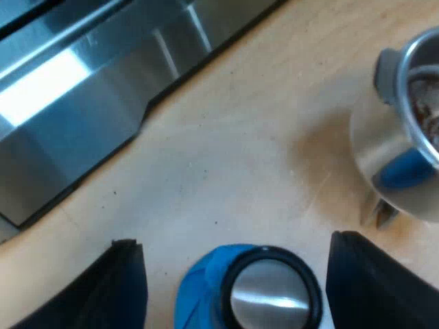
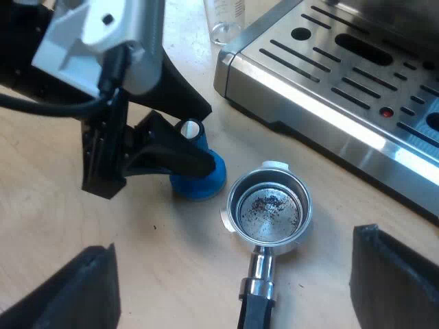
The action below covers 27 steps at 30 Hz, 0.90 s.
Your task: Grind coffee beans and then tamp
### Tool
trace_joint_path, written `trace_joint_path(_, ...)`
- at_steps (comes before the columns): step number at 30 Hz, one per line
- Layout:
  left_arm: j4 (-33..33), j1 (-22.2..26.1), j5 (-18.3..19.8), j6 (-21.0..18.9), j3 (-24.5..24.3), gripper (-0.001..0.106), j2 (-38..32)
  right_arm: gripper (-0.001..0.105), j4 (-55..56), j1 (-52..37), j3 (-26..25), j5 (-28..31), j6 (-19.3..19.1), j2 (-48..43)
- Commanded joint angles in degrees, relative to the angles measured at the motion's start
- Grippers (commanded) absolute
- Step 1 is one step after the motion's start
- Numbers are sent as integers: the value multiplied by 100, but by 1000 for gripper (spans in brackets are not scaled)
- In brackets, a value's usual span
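Note:
A blue tamper [image 1: 206,288] with a round metal top stands upright on the wooden table, between the fingers of my left gripper [image 1: 233,291]. The fingers are open on either side of it, one close to its top, the other with a gap. The metal holder [image 2: 269,209] lies on the table near the tamper [image 2: 206,179], its basket facing up with a few dark grounds inside and its dark handle pointing toward my right gripper [image 2: 233,295]. That gripper hangs open above the handle, holding nothing. The holder's basket [image 1: 411,130] is beyond the tamper.
The espresso machine's steel drip tray [image 2: 343,75] with its slots runs along the table close to the holder. Its steel base [image 1: 75,103] lies across from the tamper. A measuring glass [image 2: 225,17] stands at the tray's corner. Bare wooden tabletop [image 2: 164,274] surrounds the holder.

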Motion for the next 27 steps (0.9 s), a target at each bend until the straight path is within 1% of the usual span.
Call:
trace_joint_path(1,-213,-9,-68,-7,-18,58,121,71,-45,3,-55,36,-80,-44)
trace_joint_path(5,-213,-9,-68,-7,-18,58,216,71,-45,3,-55,36,-80,-44)
trace_joint_path(7,-213,-9,-68,-7,-18,55,214,71,-45,3,-55,36,-80,-44)
trace_joint_path(10,-213,-9,-68,-7,-18,43,214,71,-45,3,-55,36,-80,-44)
trace_joint_path(12,-213,-9,-54,-7,-18,29,214,71,-45,3,-55,36,-80,-44)
trace_joint_path(13,-213,-9,-52,-7,-18,26,214,71,-45,3,-55,36,-80,-44)
trace_joint_path(15,-144,-9,-2,-22,-18,14,167,71,-45,3,-55,36,-80,-44)
trace_joint_path(18,17,-9,-3,-22,-18,7,-24,71,-45,3,-55,36,-80,-44)
trace_joint_path(22,164,-9,-3,-22,-18,7,-340,71,-45,3,-55,36,-80,-44)
trace_joint_path(27,225,-9,-3,-22,-18,7,-968,71,-45,3,-55,36,-80,-44)
